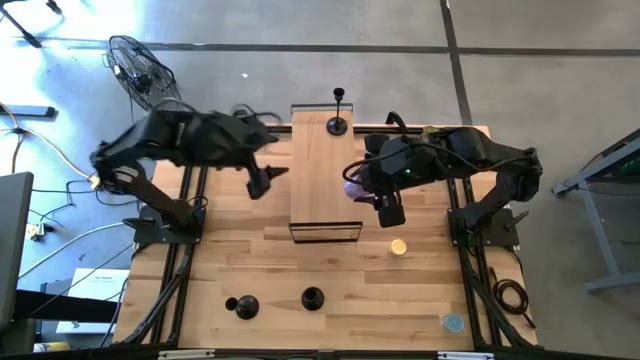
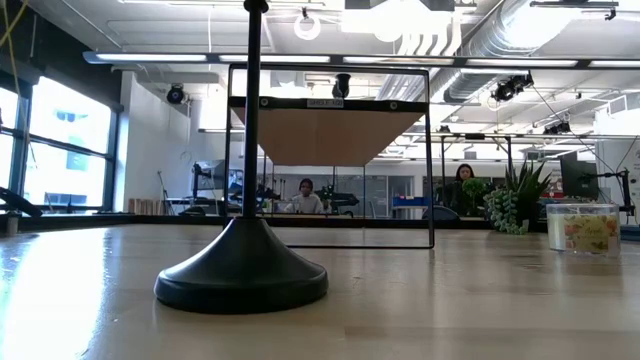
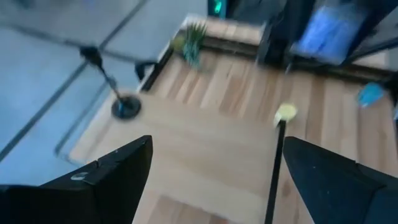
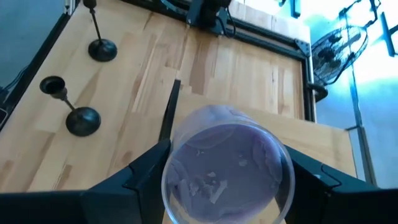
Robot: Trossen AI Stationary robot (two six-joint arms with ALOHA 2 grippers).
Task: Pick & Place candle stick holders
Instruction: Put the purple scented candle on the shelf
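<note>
Purple jar (image 4: pixel 227 165) pinched in right gripper (image 4: pixel 227 180); left gripper (image 3: pixel 211 168) spread wide, empty, left of wooden shelf (image 1: pixel 325 175).

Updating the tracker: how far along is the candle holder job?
Done: one holder stands on the shelf. In hand: none; the right gripper holds a clear tub, and the left gripper is open. Left: two holders on the table.

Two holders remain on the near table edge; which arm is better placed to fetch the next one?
Probably left: its tool is open and empty, while the right tool is shut on a translucent purple cup. The matte-black candle stick holders wait nearer the left side.
</note>
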